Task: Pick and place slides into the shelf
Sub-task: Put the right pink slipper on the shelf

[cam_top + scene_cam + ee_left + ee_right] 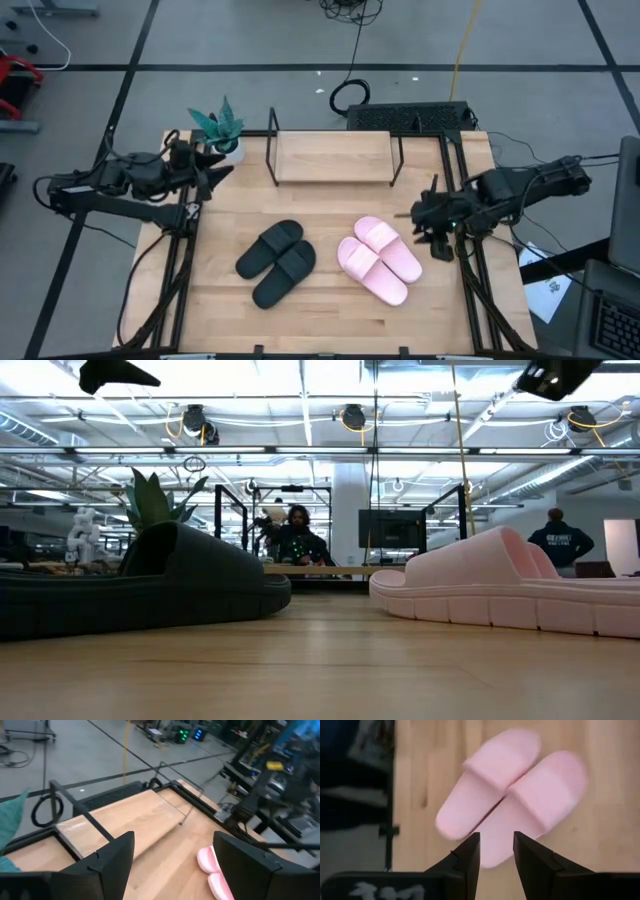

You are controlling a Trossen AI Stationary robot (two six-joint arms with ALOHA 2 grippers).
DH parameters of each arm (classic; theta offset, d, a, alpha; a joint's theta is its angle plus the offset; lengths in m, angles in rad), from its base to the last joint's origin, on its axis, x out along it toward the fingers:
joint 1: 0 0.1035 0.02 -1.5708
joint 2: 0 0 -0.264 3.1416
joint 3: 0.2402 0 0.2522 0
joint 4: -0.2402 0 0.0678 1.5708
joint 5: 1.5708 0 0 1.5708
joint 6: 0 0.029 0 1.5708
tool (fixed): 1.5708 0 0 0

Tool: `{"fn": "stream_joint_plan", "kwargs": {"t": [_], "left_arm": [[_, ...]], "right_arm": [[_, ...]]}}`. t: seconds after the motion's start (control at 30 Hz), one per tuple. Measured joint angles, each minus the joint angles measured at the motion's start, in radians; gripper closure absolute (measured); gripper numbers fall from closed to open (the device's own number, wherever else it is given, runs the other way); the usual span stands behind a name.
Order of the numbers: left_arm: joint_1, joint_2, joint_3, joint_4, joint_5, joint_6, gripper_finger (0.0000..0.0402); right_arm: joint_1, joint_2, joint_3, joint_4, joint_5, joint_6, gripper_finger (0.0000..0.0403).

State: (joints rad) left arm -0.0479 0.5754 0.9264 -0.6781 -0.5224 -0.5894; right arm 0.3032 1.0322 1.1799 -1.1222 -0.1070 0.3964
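Jaws parted on both: the right gripper (496,851) hangs above the 2 pink slides (378,258) near the counter's right edge. They touch, so grabbing 1 may drag the other.

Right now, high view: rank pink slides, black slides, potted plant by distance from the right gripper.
From the right gripper at the table's right edge:
1. pink slides, just beside it toward the table's middle.
2. black slides, left of centre.
3. potted plant, far left corner, beside the shelf.
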Motion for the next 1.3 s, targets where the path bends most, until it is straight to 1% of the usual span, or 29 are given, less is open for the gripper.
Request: {"fn": "stream_joint_plan", "kwargs": {"t": [0.13, 0.27, 0.37, 0.47, 0.53, 0.63, 0.7, 0.8, 0.9, 1.13, 1.3], "left_arm": [[0.001, 0.001, 0.000, 0.000, -0.021, -0.004, 0.0128], [0.001, 0.000, 0.000, 0.000, -0.041, -0.016, 0.0128], [0.001, 0.000, 0.000, 0.000, -0.055, -0.001, 0.0128], [0.001, 0.000, 0.000, 0.000, -0.056, 0.030, 0.0128], [0.001, 0.000, 0.000, 0.000, -0.056, 0.054, 0.0128], [0.001, 0.000, 0.000, 0.000, -0.056, 0.080, 0.0128], [0.001, 0.000, 0.000, 0.000, -0.056, 0.089, 0.0128], [0.001, 0.000, 0.000, 0.000, -0.055, 0.090, 0.0128], [0.001, 0.000, 0.000, -0.002, -0.055, 0.090, 0.0128], [0.001, 0.000, 0.000, -0.009, -0.055, 0.090, 0.0128], [0.001, 0.000, 0.000, -0.010, -0.055, 0.089, 0.0128]], "right_arm": [[0.080, 0.030, -0.036, 0.023, 0.011, 0.013, 0.0294], [0.172, 0.043, -0.089, 0.067, 0.028, 0.087, 0.0294], [0.236, 0.056, -0.113, 0.088, 0.038, 0.175, 0.0294], [0.294, 0.072, -0.125, 0.115, 0.102, 0.237, 0.0294], [0.320, 0.092, -0.129, 0.152, 0.176, 0.242, 0.0294], [0.334, 0.137, -0.130, 0.210, 0.297, 0.165, 0.0294], [0.334, 0.175, -0.130, 0.245, 0.342, 0.079, 0.0294], [0.321, 0.233, -0.130, 0.265, 0.348, -0.057, 0.0294], [0.300, 0.298, -0.130, 0.239, 0.348, -0.146, 0.0294], [0.269, 0.417, -0.130, 0.224, 0.471, -0.239, 0.0294], [0.262, 0.457, -0.139, 0.220, 0.493, -0.253, 0.0294]]}}
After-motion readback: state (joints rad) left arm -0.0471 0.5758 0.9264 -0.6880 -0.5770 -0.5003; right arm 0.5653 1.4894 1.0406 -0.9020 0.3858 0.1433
